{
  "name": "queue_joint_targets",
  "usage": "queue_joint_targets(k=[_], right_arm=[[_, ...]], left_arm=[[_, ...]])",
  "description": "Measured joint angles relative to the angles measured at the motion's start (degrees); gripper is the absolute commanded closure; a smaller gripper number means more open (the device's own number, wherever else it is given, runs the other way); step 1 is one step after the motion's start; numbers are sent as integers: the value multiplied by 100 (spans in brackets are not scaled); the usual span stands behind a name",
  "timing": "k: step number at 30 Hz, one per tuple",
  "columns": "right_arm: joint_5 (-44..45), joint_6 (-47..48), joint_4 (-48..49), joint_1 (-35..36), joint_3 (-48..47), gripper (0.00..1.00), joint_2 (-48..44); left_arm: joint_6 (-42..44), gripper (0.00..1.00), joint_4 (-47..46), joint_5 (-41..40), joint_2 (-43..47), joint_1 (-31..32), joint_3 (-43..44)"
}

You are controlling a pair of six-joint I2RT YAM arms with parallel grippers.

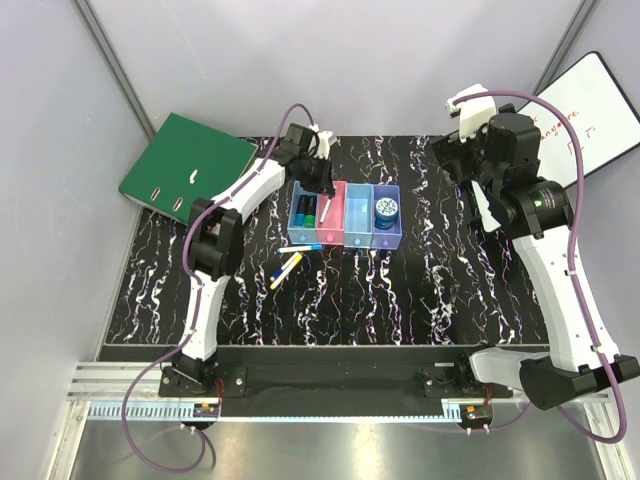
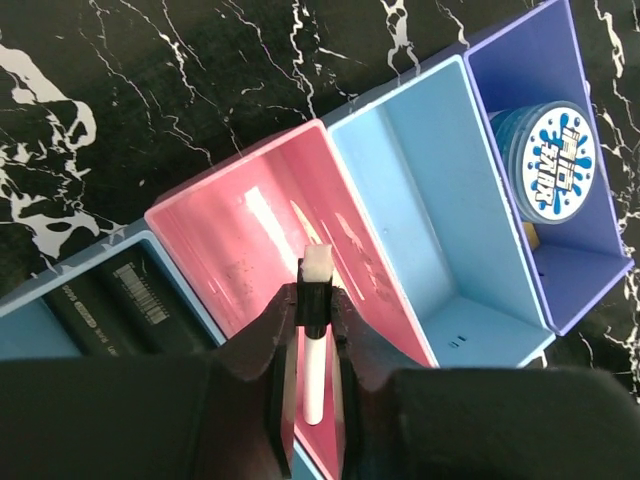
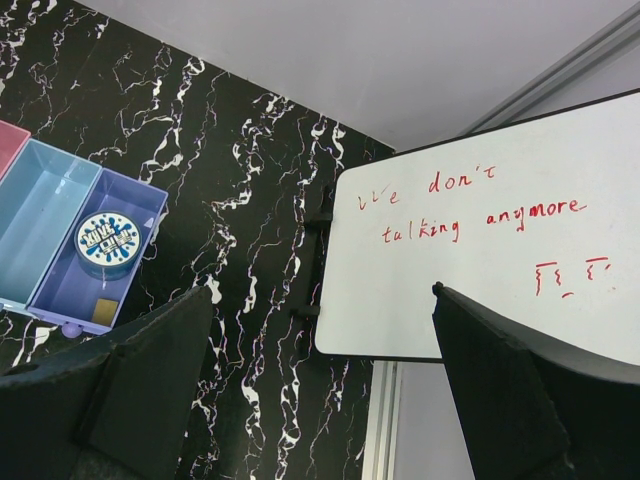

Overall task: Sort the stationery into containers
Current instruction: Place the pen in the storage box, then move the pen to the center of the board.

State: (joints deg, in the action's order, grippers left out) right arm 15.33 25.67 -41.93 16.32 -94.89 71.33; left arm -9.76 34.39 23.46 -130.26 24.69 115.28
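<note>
My left gripper [image 2: 314, 300] is shut on a white pen [image 2: 315, 360] with a black band and holds it upright over the pink bin [image 2: 235, 240]; it also shows from above [image 1: 318, 180]. The row of bins [image 1: 345, 216] stands mid-table: the left light blue bin [image 1: 304, 215] holds dark and green markers, the second light blue bin [image 2: 430, 200] looks bare, the purple bin [image 2: 590, 270] holds the round blue tin [image 2: 557, 162]. A blue-white pen [image 1: 300, 247], a yellow pen and a blue pen [image 1: 285, 271] lie in front of the bins. My right gripper [image 3: 320, 330] is open and empty, raised at the right.
A large green ring binder [image 1: 185, 165] lies at the back left corner. A whiteboard [image 3: 480, 240] with red writing leans at the back right. Grey walls close in the table on three sides.
</note>
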Motion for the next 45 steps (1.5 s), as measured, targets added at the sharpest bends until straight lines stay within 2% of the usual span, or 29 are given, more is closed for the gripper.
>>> queue_joint_targets(k=[2,7,9,14,18,21,27,30,32,37,45], right_arm=[[2,0,0,-2,0,0,0],[2,0,0,-7,0,0,0],[0,0,0,-11,0,0,0],[0,0,0,-20,0,0,0],[0,0,0,-22,2,0,0],[-2,0,0,-22,2,0,-2],[-11,-2,0,-26,2,0,-2],[-46,-4,-2,-26,-2,0,-4],[-94,-7,-28,-26,-20,0,-4],[-153,-35,-114,-26,-94,0,-17],[-157,-52,-122,-31,-144,0,-96]], left_arm=[[33,59,-35,-31,0,0,-9],[79,46,-125,-57,0,0,-46],[72,46,-155,-52,0,0,-55],[79,54,-166,31,2,-2,-55],[302,54,-175,153,170,-22,-190],[885,53,-151,238,844,-42,-769],[2535,52,20,155,3112,-57,-2509],[2927,52,192,-133,3578,-55,-3001],[3053,52,396,-450,3521,-44,-3235],[3001,53,992,-1187,2702,-57,-3683],[2579,53,1690,-1473,2288,-142,-3762]])
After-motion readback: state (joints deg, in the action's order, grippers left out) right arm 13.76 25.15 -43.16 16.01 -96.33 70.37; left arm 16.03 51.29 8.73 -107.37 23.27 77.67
